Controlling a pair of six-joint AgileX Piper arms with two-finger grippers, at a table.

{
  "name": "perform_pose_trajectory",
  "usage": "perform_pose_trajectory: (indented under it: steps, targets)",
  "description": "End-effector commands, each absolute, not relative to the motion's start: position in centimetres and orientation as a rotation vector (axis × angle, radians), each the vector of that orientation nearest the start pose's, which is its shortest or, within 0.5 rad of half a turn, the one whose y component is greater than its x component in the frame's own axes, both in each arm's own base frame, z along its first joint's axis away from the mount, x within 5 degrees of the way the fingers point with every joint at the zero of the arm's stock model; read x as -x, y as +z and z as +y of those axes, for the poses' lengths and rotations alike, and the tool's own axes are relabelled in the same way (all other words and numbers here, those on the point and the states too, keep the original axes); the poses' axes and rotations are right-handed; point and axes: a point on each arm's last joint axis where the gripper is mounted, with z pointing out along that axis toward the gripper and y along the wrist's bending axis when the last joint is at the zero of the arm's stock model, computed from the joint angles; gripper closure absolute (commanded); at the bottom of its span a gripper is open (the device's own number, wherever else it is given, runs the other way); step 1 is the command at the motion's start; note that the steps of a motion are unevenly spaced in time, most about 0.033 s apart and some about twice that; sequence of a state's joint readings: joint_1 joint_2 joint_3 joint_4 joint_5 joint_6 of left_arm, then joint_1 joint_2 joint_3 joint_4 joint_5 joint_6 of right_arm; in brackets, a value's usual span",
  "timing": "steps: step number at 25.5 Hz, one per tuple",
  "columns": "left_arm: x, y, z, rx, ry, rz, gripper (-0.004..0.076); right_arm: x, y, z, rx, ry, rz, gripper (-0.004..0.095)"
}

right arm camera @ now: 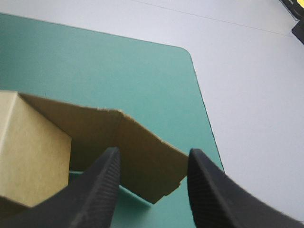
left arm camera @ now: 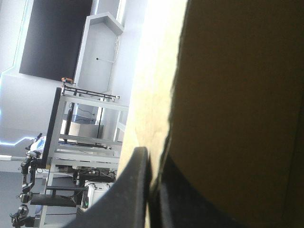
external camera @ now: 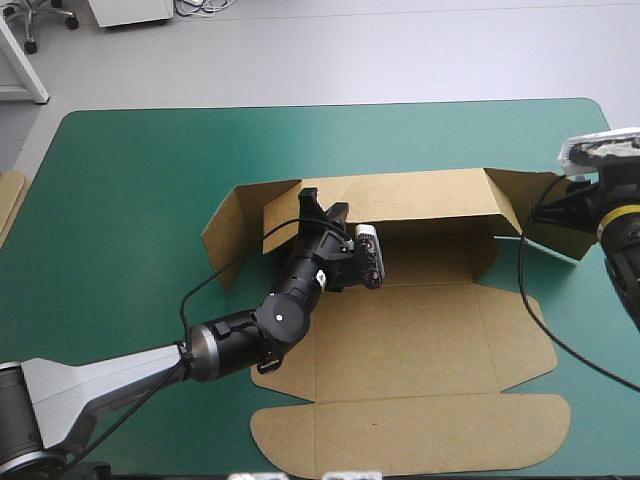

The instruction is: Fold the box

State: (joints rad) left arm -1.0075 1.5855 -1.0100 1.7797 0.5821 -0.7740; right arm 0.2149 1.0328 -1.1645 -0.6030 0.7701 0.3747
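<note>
Brown box (external camera: 420,340) laid mid-tabletop (external camera: 130,180); matt board sheet mostly flat, rounded flaps nearside, far wall raised. Far wall clamped in left pincer (external camera: 324,203), black fingers all but closed. Right pincer (right arm camera: 152,156) held released, spread over right end flap. Spare board edge (external camera: 8,205) seen at tabletop's left edge.

box (external camera: 420,197) wall raised across the middle, teal-green cover (external camera: 130,200) bare around
</note>
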Motion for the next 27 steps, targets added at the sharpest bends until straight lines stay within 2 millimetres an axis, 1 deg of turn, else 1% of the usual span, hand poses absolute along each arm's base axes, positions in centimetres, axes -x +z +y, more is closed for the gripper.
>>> perform_pose_trajectory:
  steps: [1,2,5,7,9,11,18,19,20,21,22,23,24,26,27]
  targets:
    - [-22.3,29.6,-26.6,-1.35,0.542,1.261,0.0734,-22.0,45.7,-0.2,0.024,-0.307,1.892,0.0482]
    - [-22.3,29.6,-26.6,-1.35,0.542,1.261,0.0734,-22.5,46.0,-0.7,0.026,-0.314,1.895,0.0482]
    - [-22.3,29.6,-26.6,-1.352,0.54,1.26,0.0734,-24.9,45.8,-2.4,0.016,-0.283,1.948,0.0482]
    - [-22.3,29.6,-26.6,-1.353,0.539,1.26,0.0734,-26.2,45.7,-3.0,-0.025,-0.195,1.97,0.0482]
    - [-22.3,29.6,-26.7,-1.358,0.532,1.258,0.0734,-27.7,45.4,-3.6,-0.023,-0.155,1.987,0.0482]
    - [-22.2,29.5,-26.7,-1.363,0.525,1.256,0.0734,-29.1,45.2,-3.9,-0.023,-0.103,1.999,0.049]
    - [-22.2,29.5,-26.8,-1.367,0.519,1.255,0.0734,-33.8,44.4,-4.4,-0.011,-0.063,2.033,0.056]
    - [-22.2,29.5,-26.8,-1.367,0.519,1.255,0.0734,-34.6,44.0,-4.5,-0.01,-0.06,2.049,0.0561]
    - [-22.2,29.5,-26.8,-1.367,0.515,1.256,0.0734,-36.0,43.3,-4.7,-0.008,-0.048,2.096,0.0561]
    - [-22.2,29.5,-26.8,-1.367,0.515,1.256,0.0734,-36.5,43.1,-4.7,-0.007,-0.035,2.113,0.0564]
    - [-22.2,29.5,-26.8,-1.367,0.515,1.256,0.0734,-37.7,42.0,-4.7,0.003,-0.001,2.172,0.0582]
    - [-22.2,29.5,-26.8,-1.367,0.515,1.256,0.0734,-38.1,41.5,-4.6,0.018,0.01,2.196,0.059]
    - [-22.2,29.5,-26.7,-1.365,0.52,1.256,0.0734,-38.8,40.4,-4.5,0.029,0.047,2.249,0.0611]
    - [-22.3,29.5,-26.7,-1.36,0.529,1.257,0.0734,-39.2,39.1,-4.4,0.045,0.083,2.312,0.0637]
    - [-22.3,29.5,-26.7,-1.36,0.529,1.257,0.0734,-39.1,38.9,-4.2,0.063,0.1,2.333,0.0649]
